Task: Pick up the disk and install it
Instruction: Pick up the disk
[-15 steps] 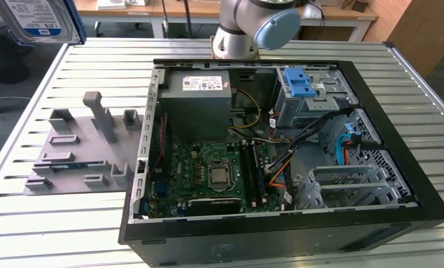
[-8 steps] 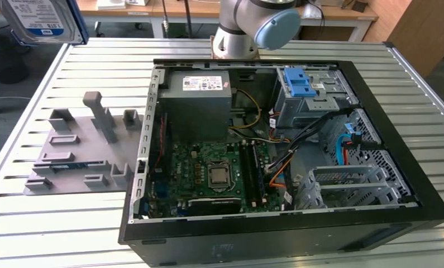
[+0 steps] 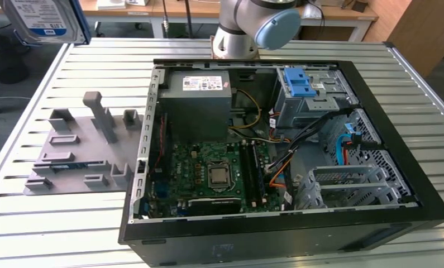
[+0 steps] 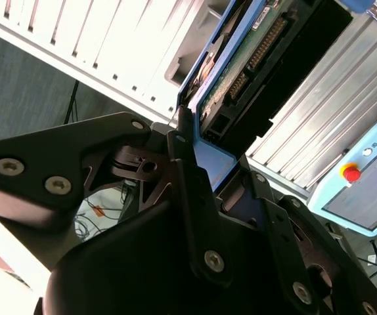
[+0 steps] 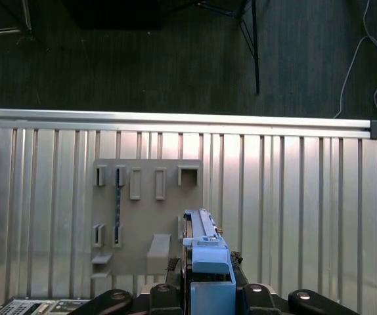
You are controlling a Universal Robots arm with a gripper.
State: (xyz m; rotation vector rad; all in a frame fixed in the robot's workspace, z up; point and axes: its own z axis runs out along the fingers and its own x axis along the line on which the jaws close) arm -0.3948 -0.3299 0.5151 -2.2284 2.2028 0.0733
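Disk (image 3: 39, 19): upper left corner of exterior view, lifted off the tabletop (image 3: 50, 223), label side toward camera, blue frame (image 3: 82, 22) along the edge nearer the frame's centre. In second wrist view, disk (image 4: 241, 62) seen from its circuit-board side, with connector row exposed. In first wrist view, disk (image 5: 201, 236) edge-on above the tabletop (image 5: 293, 197).

Hand (image 4: 218, 170): closed on the disk, black fingers (image 4: 188, 177) on either side of the blue frame's end. Same grip in first wrist view, hand (image 5: 209, 289) around the frame's end.

Plate (image 3: 87, 146): grey, flat on tabletop, centre left of exterior view, carrying upright posts and slots; narrow strip (image 3: 61, 166) standing in one slot. In first wrist view, plate (image 5: 149, 210) on the tabletop below the disk, strip (image 5: 117, 203) in a slot.

Case (image 3: 281, 234): black, open, centre and right of exterior view, just beside the plate. Inside: mainboard (image 3: 210, 170) at lower centre, grey box (image 3: 195, 106) at upper centre, blue latch (image 3: 300, 84) on a metal cage at upper right.

Arm (image 3: 244, 25): top centre of exterior view, behind the case.

Pendant (image 4: 366, 177): pale blue with red button, beyond the tabletop edge in second wrist view.
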